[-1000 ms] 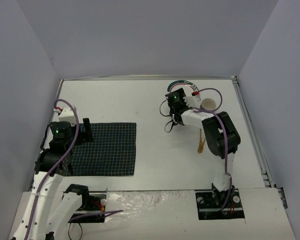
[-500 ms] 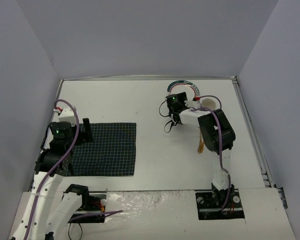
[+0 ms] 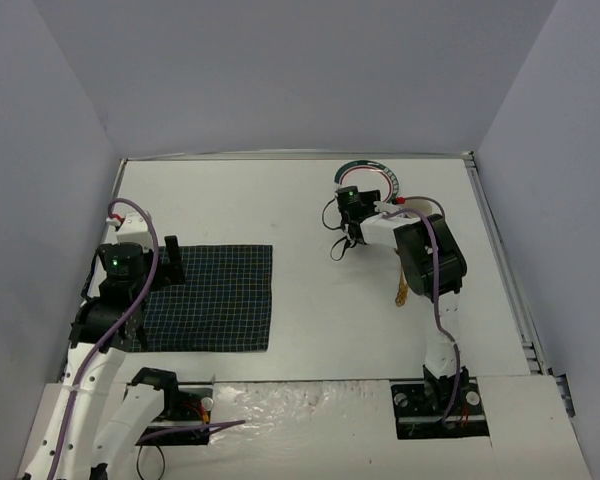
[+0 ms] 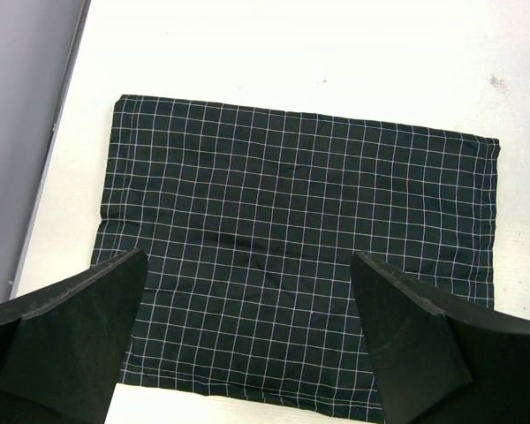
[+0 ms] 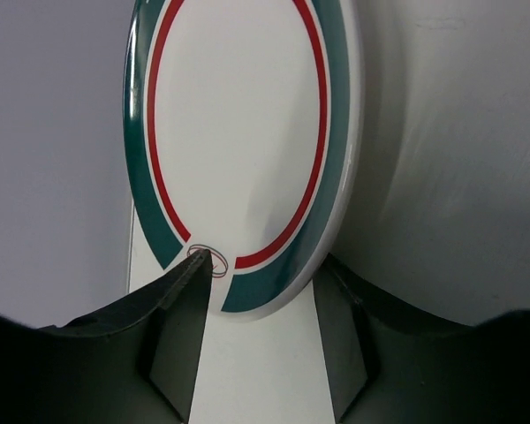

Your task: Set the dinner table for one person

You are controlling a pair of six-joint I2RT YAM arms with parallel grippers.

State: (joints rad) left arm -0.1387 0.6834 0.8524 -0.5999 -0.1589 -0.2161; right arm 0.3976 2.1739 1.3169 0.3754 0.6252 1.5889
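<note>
The dinner table (image 3: pixel 310 300) is the white tabletop. A white plate (image 3: pixel 372 172) with a green band and a red ring lies at its back. My right gripper (image 3: pixel 351 207) is at the plate's near edge. In the right wrist view the plate (image 5: pixel 238 124) takes up the upper middle of the frame and my right gripper (image 5: pixel 267 265) is open, with one finger over the plate's face and the other outside its rim. My left gripper (image 3: pixel 173 256) is open and empty above the left part of the dark green checked cloth (image 3: pixel 215 298), which also shows in the left wrist view (image 4: pixel 291 230) under my left gripper (image 4: pixel 247 265).
A wooden utensil (image 3: pixel 402 290) lies on the table under the right arm. The right arm's links cover the spot just right of the plate. The metal rim (image 3: pixel 500 250) runs along the right edge. Grey walls close in the left, back and right.
The right arm has shifted slightly, keeping its gripper at the plate's rim; the arm now covers the pale cup seen earlier beside the plate. The left arm has not moved.
</note>
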